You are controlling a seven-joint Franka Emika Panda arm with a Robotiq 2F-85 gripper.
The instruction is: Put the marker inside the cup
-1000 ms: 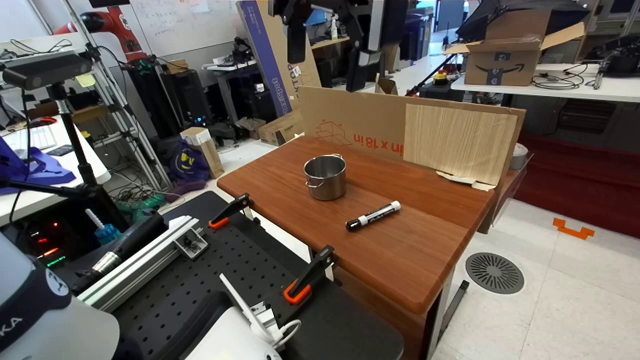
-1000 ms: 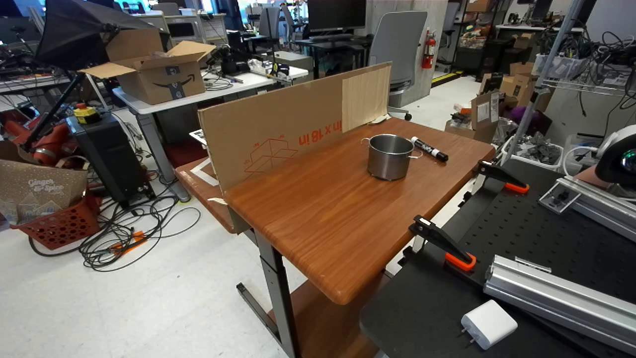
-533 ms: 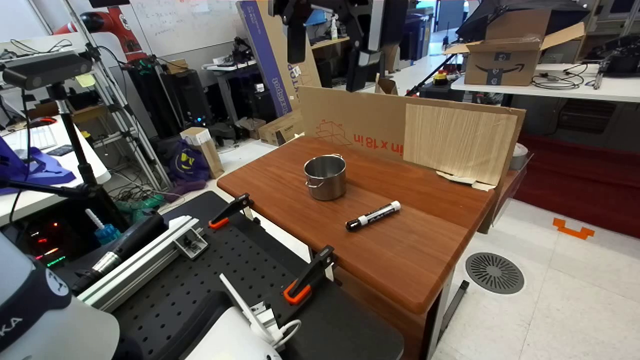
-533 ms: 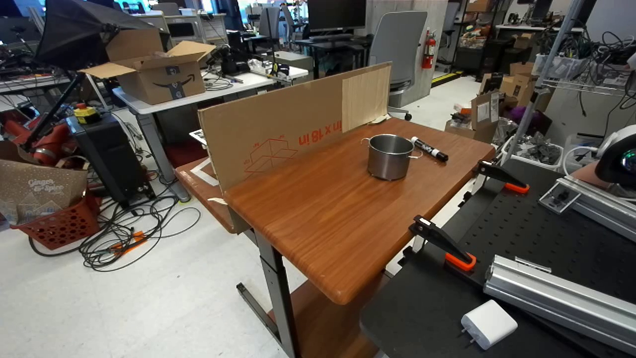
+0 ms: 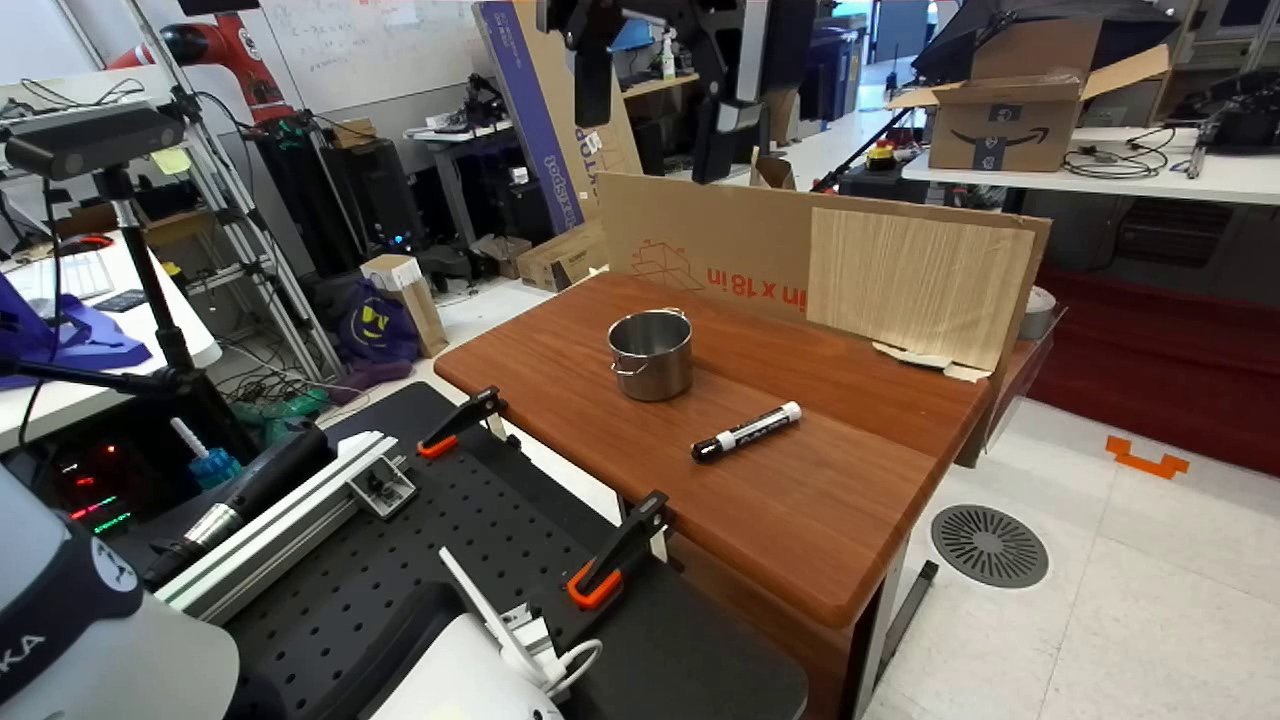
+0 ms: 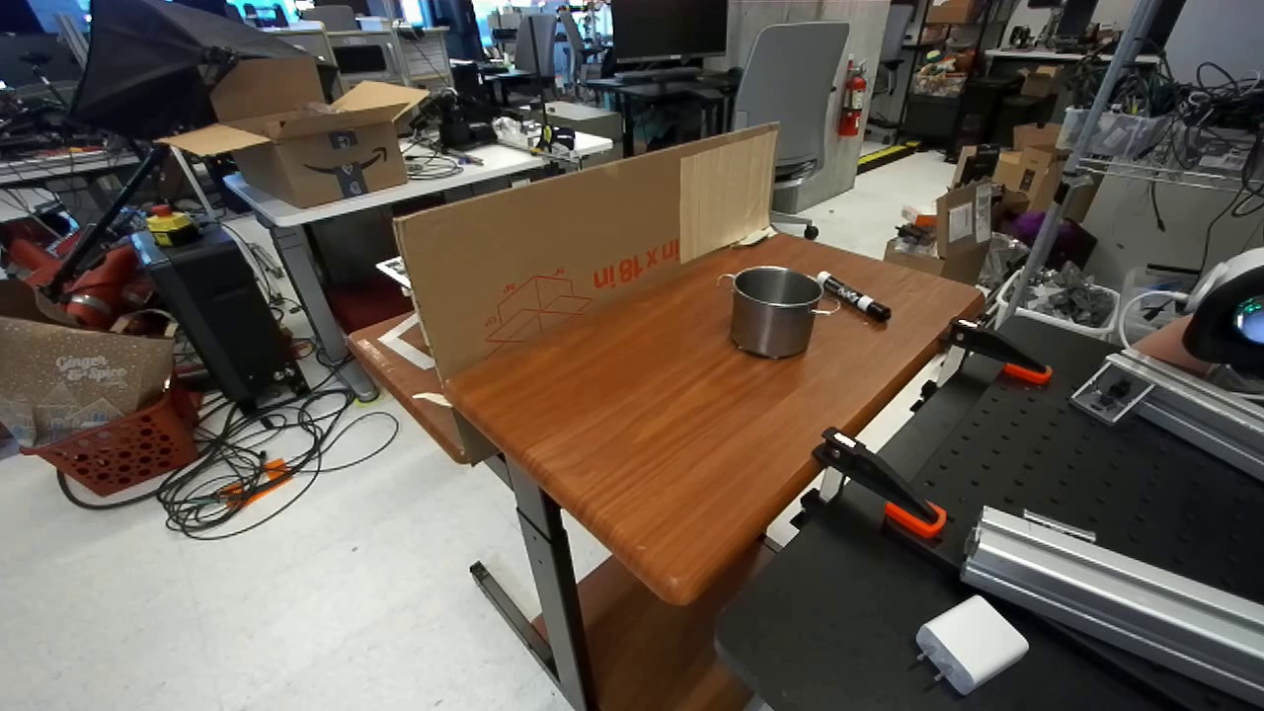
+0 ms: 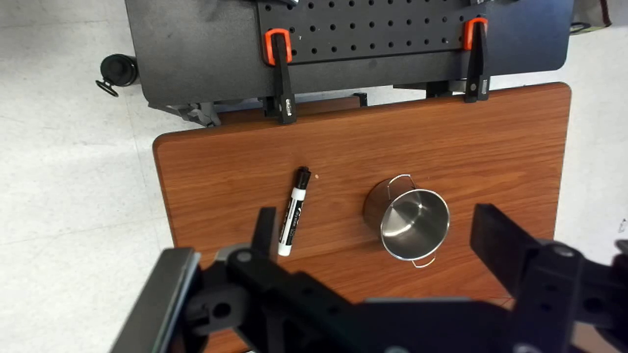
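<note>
The marker (image 5: 747,432), white and black with a black cap, lies flat on the wooden table. It also shows in an exterior view (image 6: 855,296) and in the wrist view (image 7: 293,212). The cup (image 5: 652,358), a grey metal pot with two thin wire handles, stands upright a little apart from the marker, also in an exterior view (image 6: 772,321). In the wrist view the cup (image 7: 415,224) shows nothing inside. My gripper (image 5: 652,140) hangs open and empty high above the table; in the wrist view its fingers (image 7: 375,213) are wide apart. It is out of view in an exterior view.
The wooden table (image 6: 592,425) has a cardboard panel (image 6: 553,257) standing along its far edge. Two black and orange clamps (image 5: 622,545) (image 5: 462,420) grip its near edge beside the black perforated base plate (image 5: 480,540). A white power adapter (image 6: 973,644) lies on that base.
</note>
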